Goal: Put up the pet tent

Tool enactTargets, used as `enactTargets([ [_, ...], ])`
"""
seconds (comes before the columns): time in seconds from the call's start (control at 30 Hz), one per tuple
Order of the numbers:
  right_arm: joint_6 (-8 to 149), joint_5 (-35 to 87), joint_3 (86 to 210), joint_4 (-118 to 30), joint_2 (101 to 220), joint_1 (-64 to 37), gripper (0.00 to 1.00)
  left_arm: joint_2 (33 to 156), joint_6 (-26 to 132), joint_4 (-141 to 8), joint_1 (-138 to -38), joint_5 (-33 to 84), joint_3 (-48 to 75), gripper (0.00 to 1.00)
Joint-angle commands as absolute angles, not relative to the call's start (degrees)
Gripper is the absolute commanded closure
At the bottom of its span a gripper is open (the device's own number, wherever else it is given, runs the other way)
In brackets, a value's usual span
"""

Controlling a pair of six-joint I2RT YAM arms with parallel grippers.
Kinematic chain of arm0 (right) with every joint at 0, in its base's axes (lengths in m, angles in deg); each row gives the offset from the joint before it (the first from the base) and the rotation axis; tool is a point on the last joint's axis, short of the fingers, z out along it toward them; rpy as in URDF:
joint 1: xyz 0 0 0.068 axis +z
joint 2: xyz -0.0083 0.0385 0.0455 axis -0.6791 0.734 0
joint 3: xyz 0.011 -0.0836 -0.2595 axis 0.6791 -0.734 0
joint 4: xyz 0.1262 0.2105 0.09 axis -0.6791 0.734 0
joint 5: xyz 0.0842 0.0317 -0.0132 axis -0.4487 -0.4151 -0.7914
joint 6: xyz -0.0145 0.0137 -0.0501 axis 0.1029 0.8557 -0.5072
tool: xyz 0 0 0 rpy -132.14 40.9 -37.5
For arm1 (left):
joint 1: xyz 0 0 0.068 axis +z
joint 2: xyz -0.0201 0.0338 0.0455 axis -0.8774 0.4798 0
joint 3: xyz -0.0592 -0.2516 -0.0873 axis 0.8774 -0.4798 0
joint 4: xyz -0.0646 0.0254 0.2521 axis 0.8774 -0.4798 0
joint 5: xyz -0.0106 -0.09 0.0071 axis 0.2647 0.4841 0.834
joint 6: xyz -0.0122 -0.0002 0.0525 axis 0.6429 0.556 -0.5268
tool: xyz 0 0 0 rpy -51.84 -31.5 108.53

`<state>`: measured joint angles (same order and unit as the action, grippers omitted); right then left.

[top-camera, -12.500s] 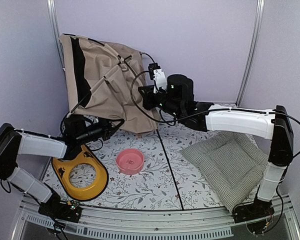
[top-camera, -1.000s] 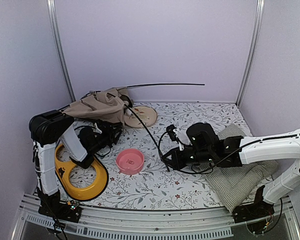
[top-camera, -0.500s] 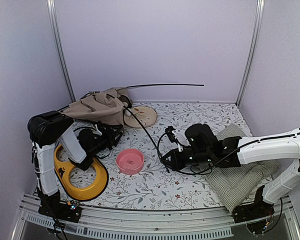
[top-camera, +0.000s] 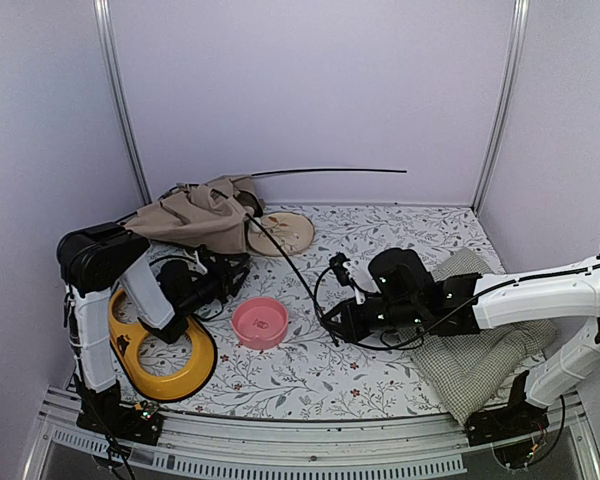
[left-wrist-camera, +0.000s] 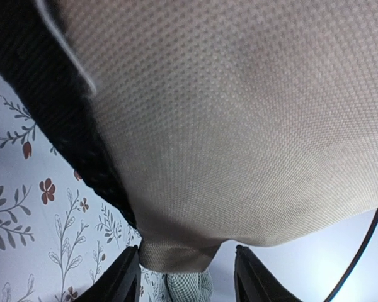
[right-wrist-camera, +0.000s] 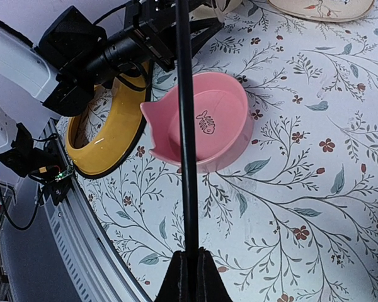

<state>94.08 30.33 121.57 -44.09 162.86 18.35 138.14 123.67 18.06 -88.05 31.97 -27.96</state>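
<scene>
The pet tent (top-camera: 200, 212) lies collapsed as a beige heap at the back left. One thin black pole (top-camera: 330, 171) juts out of it to the right, in the air. A second pole (top-camera: 290, 262) curves down from the heap to my right gripper (top-camera: 332, 325), which is shut on it low over the table; in the right wrist view the pole (right-wrist-camera: 186, 126) runs straight up from the closed gripper (right-wrist-camera: 189, 267). My left gripper (top-camera: 235, 265) is under the heap's front edge. Its view is filled by the beige fabric (left-wrist-camera: 239, 113) and black lining (left-wrist-camera: 50, 126). A fabric corner (left-wrist-camera: 173, 255) hangs between its open fingers (left-wrist-camera: 123, 280).
A pink bowl (top-camera: 260, 322) sits mid-table, under the held pole in the right wrist view (right-wrist-camera: 205, 129). A yellow ring (top-camera: 165, 355) lies front left, a beige plate (top-camera: 285, 232) by the tent, and a green-checked cushion (top-camera: 480, 350) under the right arm.
The tent, upright against the back wall earlier, is now collapsed. Over the last second my right gripper has slid slightly left with the pole; the left arm has barely shifted.
</scene>
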Motion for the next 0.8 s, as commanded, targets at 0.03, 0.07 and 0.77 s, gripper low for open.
enactTargets([
  [0.03, 94.3, 31.5, 124.2, -48.6, 163.2, 17.8, 1.00, 138.8, 122.7, 33.8, -88.3, 32.3, -26.5, 0.47],
  [0.07, 94.4, 31.5, 124.2, -48.5, 163.2, 17.8, 1.00, 138.8, 122.4, 33.4, -88.2, 32.4, -26.2, 0.46],
  [0.77, 94.4, 32.1, 124.2, -49.0, 162.5, 17.7, 1.00, 120.5, 106.4, -10.6, -89.1, 32.1, -20.3, 1.00],
])
